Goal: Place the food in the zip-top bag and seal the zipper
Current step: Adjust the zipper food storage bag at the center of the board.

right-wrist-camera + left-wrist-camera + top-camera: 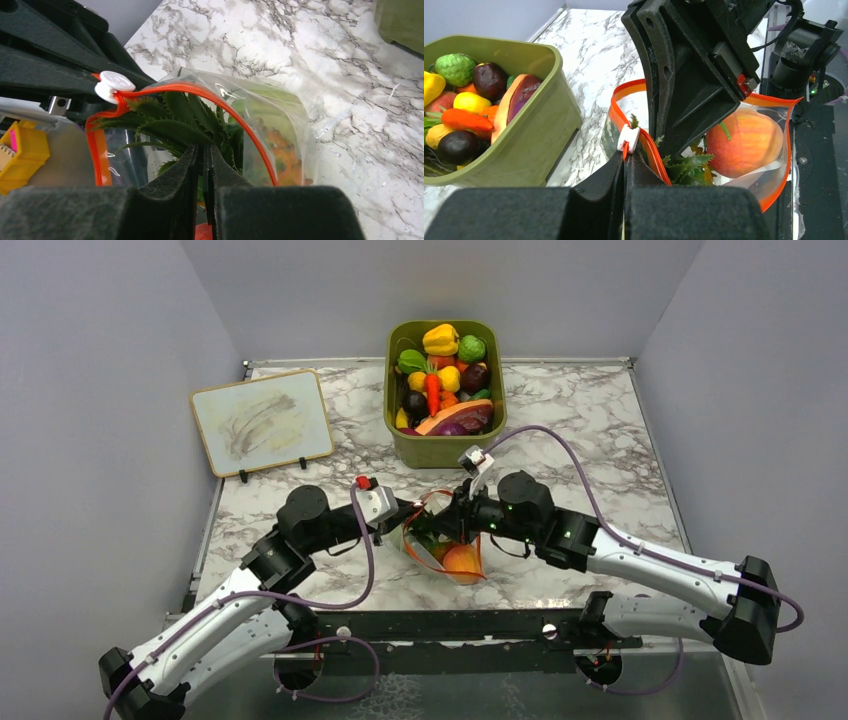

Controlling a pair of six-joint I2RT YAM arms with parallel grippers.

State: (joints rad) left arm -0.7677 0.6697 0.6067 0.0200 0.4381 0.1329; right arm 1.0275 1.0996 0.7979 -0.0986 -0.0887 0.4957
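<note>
Fingers [606, 175] of the left gripper [625, 159] are pressed together on the zipper [655, 157], just below its white slider [628, 138]. Fingers [175, 172] of the right gripper [204, 152] are all but closed, pinching the green leaves inside the bag's mouth.

The surface is a marbled table [600, 410] enclosed by grey walls [110, 360]. A small smudged board [262, 420] stands at the far left.

The zip-top bag [440, 540] sits between the two grippers, near the table's front edge, with its mouth apart. It holds a round orange-peach fruit [744, 142] and a green leafy top [165, 117]. The olive-green bin [445, 445] beyond it holds assorted toy produce.
</note>
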